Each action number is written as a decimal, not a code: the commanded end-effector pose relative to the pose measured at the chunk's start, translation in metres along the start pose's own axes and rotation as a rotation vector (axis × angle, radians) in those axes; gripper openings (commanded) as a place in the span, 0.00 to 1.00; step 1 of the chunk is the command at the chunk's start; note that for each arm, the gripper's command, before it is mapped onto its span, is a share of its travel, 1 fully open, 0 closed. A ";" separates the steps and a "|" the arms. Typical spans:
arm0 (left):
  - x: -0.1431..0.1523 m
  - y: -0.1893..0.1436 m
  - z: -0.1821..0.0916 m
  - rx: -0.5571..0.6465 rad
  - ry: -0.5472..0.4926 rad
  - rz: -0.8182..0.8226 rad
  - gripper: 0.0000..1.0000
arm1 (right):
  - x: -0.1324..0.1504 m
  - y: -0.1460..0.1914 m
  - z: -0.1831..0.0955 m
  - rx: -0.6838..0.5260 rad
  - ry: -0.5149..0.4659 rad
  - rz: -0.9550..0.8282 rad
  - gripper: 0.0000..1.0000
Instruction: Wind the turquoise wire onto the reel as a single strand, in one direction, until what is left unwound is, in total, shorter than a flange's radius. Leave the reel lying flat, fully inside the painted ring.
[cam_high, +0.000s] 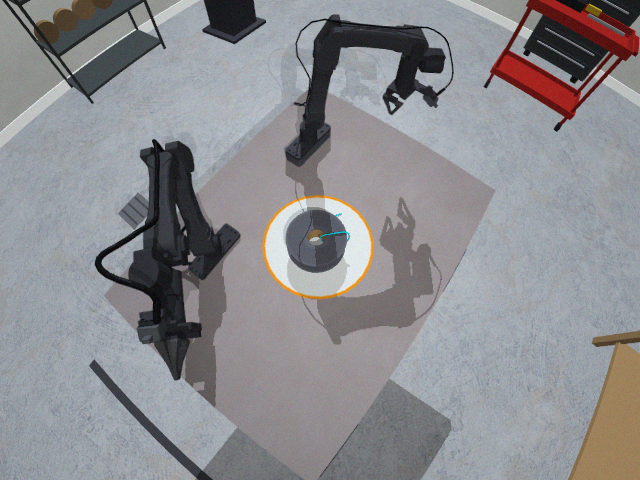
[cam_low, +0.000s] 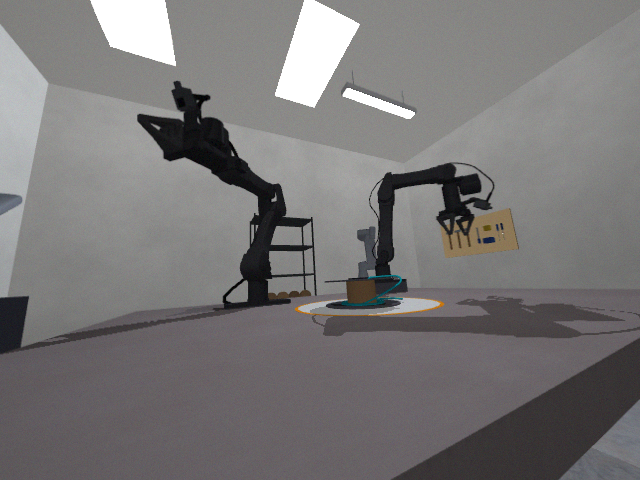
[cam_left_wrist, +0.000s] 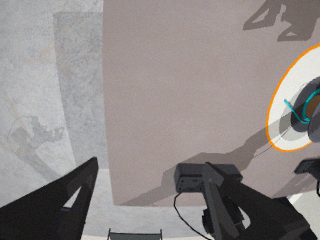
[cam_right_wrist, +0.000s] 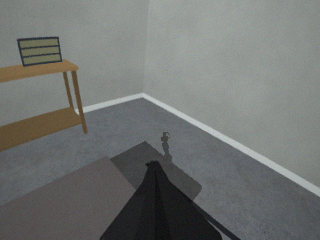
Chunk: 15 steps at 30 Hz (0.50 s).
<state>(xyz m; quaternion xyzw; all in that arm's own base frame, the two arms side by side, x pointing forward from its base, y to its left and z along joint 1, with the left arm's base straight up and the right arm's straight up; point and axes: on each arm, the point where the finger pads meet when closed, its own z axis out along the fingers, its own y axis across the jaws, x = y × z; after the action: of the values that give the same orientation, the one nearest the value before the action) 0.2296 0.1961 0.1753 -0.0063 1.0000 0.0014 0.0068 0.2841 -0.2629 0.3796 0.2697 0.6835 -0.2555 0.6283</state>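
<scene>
The reel (cam_high: 299, 222) (cam_left_wrist: 315, 125) lies flat inside the painted ring (cam_high: 264, 245) (cam_low: 443, 303) (cam_left_wrist: 268, 117). Its brown hub (cam_low: 360, 291) shows between two dark flanges. The turquoise wire (cam_high: 336, 234) (cam_low: 385, 275) (cam_left_wrist: 294, 111) runs over the top flange, bends down past its rim and lies low around the hub's foot. A short end sticks out beyond the flange. Turns behind the hub are hidden. My left gripper (cam_high: 391, 104) (cam_low: 458, 233) (cam_left_wrist: 152, 165) is open and empty, high and well away from the reel. My right gripper (cam_high: 177, 377) (cam_low: 140, 118) (cam_right_wrist: 153, 165) is shut and empty, raised far from it.
The brown table top (cam_high: 429, 170) surrounds the ring. Both arm bases stand on it, the left arm's base (cam_high: 308, 144) and the right arm's base (cam_high: 227, 242) close to the ring. A red cart (cam_high: 537, 77) and a shelf (cam_high: 113, 59) stand beyond the table.
</scene>
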 end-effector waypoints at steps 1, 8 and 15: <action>-0.006 0.001 -0.018 -0.043 -0.043 0.005 1.00 | -0.026 -0.074 -0.014 0.182 -0.079 0.018 0.00; -0.006 0.001 -0.018 -0.043 -0.043 0.005 1.00 | -0.019 -0.229 -0.079 0.625 -0.074 0.035 0.00; -0.006 0.001 -0.018 -0.043 -0.043 0.005 1.00 | -0.018 -0.239 -0.087 0.658 -0.074 0.036 0.00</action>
<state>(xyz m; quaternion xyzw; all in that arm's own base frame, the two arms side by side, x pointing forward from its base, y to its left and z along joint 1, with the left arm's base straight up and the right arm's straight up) 0.2296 0.1961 0.1753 -0.0063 1.0000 0.0014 0.0068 0.0554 -0.3831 0.3801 0.4834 0.5526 -0.4514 0.5071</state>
